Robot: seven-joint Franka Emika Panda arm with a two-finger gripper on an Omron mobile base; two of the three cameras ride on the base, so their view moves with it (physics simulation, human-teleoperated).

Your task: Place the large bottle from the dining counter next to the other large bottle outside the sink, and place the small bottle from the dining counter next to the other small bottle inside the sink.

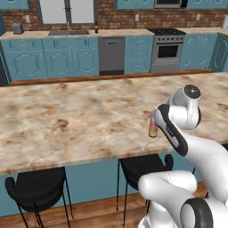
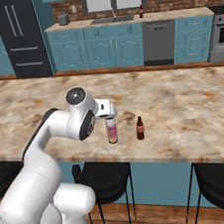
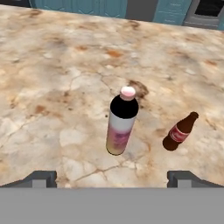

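The gripper (image 3: 112,179) hangs above the dining counter (image 3: 52,87) with its jaws spread wide apart and nothing between them, looking down on the large bottle (image 3: 121,124), which stands upright on the stone top just ahead of the fingertips (image 3: 41,178). The small bottle (image 3: 180,132) stands close beside it, near but not touching. This looks like the approach to the first pick: the pink-and-yellow bottle is lined up between the jaws, so the next move calls for lowering straight over its body, closing there, and keeping clear of the little brown neighbour. Across the room the sink (image 2: 113,19) is set into the wall counter, with the other large bottle (image 2: 141,11) upright outside it, to one side. What lies inside the basin is too far off to tell.
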